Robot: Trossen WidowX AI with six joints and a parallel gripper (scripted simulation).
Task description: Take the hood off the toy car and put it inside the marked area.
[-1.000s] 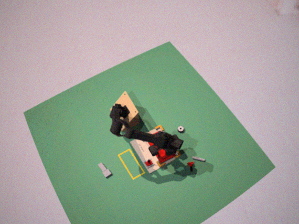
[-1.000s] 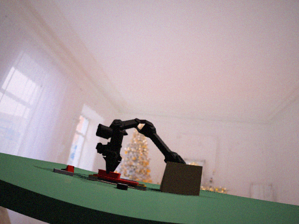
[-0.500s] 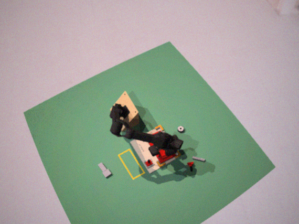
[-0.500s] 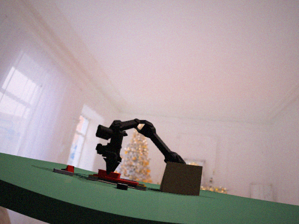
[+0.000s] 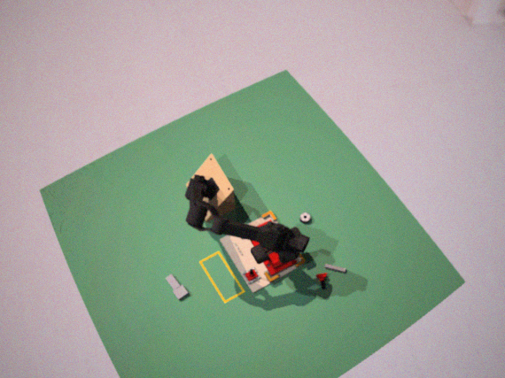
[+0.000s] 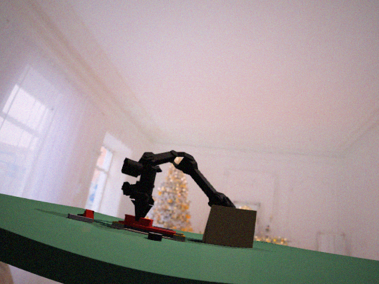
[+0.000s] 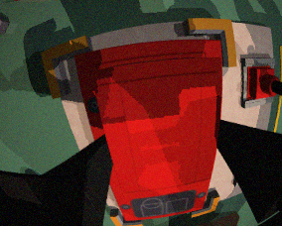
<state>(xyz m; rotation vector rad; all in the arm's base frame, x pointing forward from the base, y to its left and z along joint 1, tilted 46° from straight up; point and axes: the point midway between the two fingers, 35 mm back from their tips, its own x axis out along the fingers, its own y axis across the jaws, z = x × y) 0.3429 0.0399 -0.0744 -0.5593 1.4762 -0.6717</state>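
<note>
The toy car's red hood (image 5: 275, 258) (image 6: 146, 222) (image 7: 154, 169) sits on the car, which rests on a pale board (image 5: 241, 263) (image 7: 231, 101) with orange corner brackets. The car's end with the dark panel is at the bottom of the wrist view. My gripper (image 6: 137, 219) (image 7: 162, 132) points down and is shut on the hood, one dark finger against each long side. The fingertips are partly hidden, and I cannot tell whether the hood is raised at all. The marked area, a yellow outline (image 5: 213, 281), lies on the table left of the board in the top view.
A red piece with a black knob (image 5: 252, 275) (image 7: 257, 83) stands on the board beside the car. A grey stepped piece (image 5: 179, 291) lies left of the outline. A white wheel (image 5: 305, 217), a grey bar (image 5: 335, 268) and a red-and-black piece (image 5: 322, 278) lie right of the board.
</note>
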